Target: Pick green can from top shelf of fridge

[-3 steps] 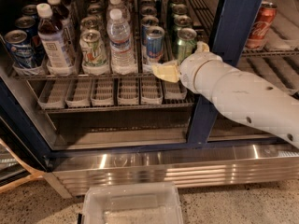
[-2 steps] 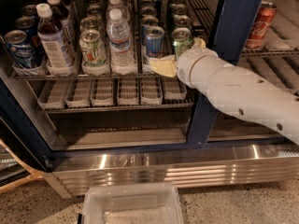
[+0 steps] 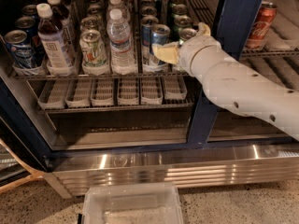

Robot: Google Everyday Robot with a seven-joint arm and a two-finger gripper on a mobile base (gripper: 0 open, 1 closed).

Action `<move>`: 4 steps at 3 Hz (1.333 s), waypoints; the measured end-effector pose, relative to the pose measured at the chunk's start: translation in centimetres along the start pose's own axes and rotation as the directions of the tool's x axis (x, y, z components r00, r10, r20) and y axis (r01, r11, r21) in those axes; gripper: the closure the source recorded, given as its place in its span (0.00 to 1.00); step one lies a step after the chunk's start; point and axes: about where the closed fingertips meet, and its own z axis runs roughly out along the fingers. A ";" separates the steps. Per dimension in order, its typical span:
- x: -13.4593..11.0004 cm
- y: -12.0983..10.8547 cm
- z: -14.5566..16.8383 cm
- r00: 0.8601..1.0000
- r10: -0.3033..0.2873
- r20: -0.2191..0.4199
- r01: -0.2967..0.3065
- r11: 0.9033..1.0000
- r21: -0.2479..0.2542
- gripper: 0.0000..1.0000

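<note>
Green can (image 3: 187, 33) between open pincer (image 3: 181, 39)

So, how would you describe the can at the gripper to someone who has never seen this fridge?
Look in the fridge at the top shelf, in the lane just left of the dark blue door post. The green can stands first in that lane, with the gripper right at it. Its left neighbour is a blue-and-silver can, not a green one.
</note>
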 end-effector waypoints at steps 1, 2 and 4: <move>-1.8 -1.5 -1.0 0.999 -0.022 0.028 0.021 1.000 0.009 0.20; -2.6 -1.8 -3.0 0.999 -0.026 0.023 0.027 0.999 -0.040 0.20; -1.9 -1.6 -3.9 0.999 -0.050 0.002 0.050 0.993 -0.102 0.21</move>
